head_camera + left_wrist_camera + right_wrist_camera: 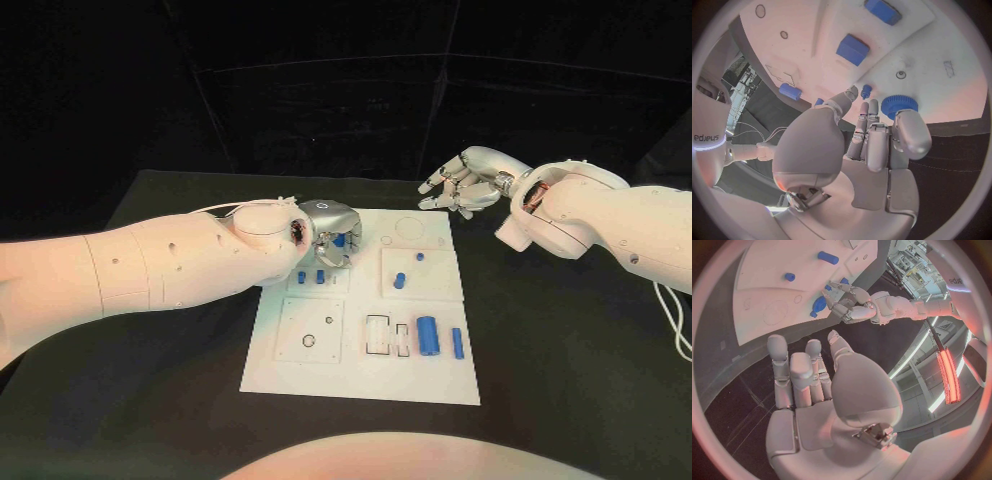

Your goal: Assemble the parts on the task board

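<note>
- White, flat and rectangular, the plastic task board (364, 375) lies in the middle of the black bench (577, 380), with outlined recesses and small holes across its face.
- Silver left robot hand (329, 228) sits over the board's far left corner; in the left wrist view its thumb and fingertips (901, 117) close in on a small blue peg beside a round blue ribbed knob (899, 104) that stands on the board (942, 95).
- The small blue peg (866, 90) stands just beside that knob, close to the fingertips.
- Two small blue blocks (310, 276) stand side by side on the board's left half, near the left robot hand.
- A large blue cylinder (428, 333) lies near the board's right edge, with a thin blue bar (459, 343) just beside it.
- A short blue pin (401, 281) and a tiny blue stud (420, 257) sit in the upper right section.
- Silver right robot hand (462, 183) hovers beyond the board's far right corner, above the bench, holding nothing; its fingers (792, 372) are loosely apart.
- Mirrored lettering on the arm band (707, 138) in the left wrist view is too distorted to read with certainty.
</note>
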Robot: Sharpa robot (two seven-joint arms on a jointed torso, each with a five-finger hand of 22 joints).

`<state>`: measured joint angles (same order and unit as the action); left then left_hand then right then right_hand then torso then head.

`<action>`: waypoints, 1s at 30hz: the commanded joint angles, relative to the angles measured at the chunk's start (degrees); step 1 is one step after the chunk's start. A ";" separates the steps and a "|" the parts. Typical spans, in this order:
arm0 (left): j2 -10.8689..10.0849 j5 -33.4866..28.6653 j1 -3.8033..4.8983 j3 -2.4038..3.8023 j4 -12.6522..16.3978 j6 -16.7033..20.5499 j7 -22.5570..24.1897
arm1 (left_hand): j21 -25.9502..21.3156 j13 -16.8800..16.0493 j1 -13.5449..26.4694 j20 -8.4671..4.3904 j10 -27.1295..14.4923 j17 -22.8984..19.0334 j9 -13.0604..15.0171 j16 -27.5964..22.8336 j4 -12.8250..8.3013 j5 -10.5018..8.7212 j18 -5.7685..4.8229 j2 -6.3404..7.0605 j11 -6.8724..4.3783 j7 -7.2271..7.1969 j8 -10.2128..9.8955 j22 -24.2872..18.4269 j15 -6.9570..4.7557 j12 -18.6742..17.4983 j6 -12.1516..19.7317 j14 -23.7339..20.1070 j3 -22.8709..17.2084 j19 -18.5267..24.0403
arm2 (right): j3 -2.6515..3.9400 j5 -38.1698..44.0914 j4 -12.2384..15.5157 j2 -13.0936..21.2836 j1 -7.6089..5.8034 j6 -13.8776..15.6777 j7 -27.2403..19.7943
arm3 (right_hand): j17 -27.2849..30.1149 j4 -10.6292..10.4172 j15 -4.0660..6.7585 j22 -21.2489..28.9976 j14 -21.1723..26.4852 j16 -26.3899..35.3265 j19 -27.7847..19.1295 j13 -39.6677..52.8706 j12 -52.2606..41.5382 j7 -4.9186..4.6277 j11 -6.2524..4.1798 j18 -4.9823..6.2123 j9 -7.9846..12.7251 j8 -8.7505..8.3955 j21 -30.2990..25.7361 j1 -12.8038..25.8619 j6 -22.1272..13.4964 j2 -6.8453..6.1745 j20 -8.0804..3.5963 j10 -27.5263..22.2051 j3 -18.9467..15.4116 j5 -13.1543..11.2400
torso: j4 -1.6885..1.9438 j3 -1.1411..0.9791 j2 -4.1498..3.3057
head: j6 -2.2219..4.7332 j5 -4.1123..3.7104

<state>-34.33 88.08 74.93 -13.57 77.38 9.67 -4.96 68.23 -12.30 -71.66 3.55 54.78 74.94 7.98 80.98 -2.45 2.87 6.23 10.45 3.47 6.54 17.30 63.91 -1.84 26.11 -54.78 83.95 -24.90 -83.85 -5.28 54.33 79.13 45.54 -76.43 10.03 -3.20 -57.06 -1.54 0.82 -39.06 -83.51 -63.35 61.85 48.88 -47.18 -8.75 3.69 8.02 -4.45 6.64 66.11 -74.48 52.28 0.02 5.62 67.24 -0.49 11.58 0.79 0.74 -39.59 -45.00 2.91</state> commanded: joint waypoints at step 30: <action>0.42 0.66 -0.25 0.06 -0.89 -2.28 -0.53 | 1.97 2.90 -2.96 0.74 5.13 2.10 -0.88 0.43 -1.63 -0.02 -1.27 -3.52 -0.30 0.06 -1.79 2.33 0.34 -2.97 -3.74 3.42 -4.11 -0.10 | 0.03 0.06 -0.04 -0.34 -0.11 -0.12 -0.44 | -0.07 0.00 -0.08 -0.03 0.16 0.06 -0.38 0.01 0.16 -0.01 -0.08 1.03 0.02 0.28 -0.18 -0.01 -0.10 0.47 0.04 -0.34 -0.22 0.21 | -0.05 0.02 0.05 | -0.24 0.01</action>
<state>-33.99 88.42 74.77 -13.46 76.44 7.86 -5.85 70.01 -9.44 -74.70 3.93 59.43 74.92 7.09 81.20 -4.05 2.87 5.66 7.42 3.26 6.65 15.58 66.10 -1.42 23.50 -58.19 83.96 -28.74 -83.88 -5.28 54.35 79.05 45.25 -76.43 10.02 -3.23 -57.06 -1.54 0.81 -39.07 -83.52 -63.35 61.85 48.88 -47.18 -8.75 3.69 8.02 -4.45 6.64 66.11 -74.49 52.28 0.02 5.62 67.24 -0.49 11.57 0.74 0.71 -39.58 -45.19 2.86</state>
